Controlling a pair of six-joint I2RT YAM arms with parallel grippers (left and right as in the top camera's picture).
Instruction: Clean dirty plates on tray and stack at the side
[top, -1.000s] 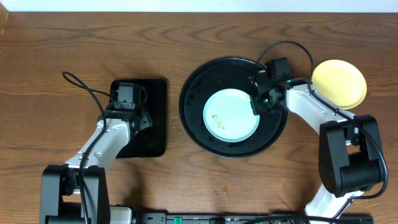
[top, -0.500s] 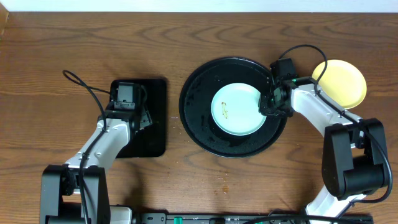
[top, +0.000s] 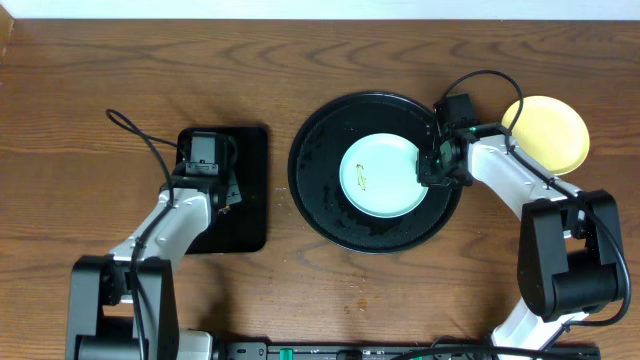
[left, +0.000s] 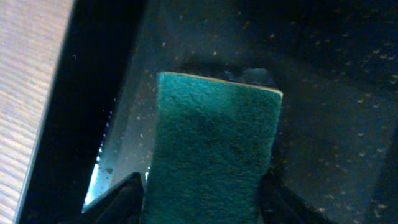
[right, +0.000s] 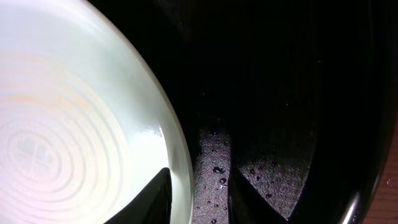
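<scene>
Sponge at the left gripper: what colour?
The sponge is dark teal-green; left wrist view shows it best.

A robotics lab bench. A white-and-black robot arm (top: 165, 230) is mounted at the near edge of the brown wood-grain table (top: 300, 290), its twin (top: 510, 180) further right, with a loose black cable (top: 480, 71) looping overhead. Staged washing-up props include a round glossy black tray (top: 312, 205) and a green scouring sponge (left: 214, 149) in a rectangular black tray (top: 250, 200).
</scene>
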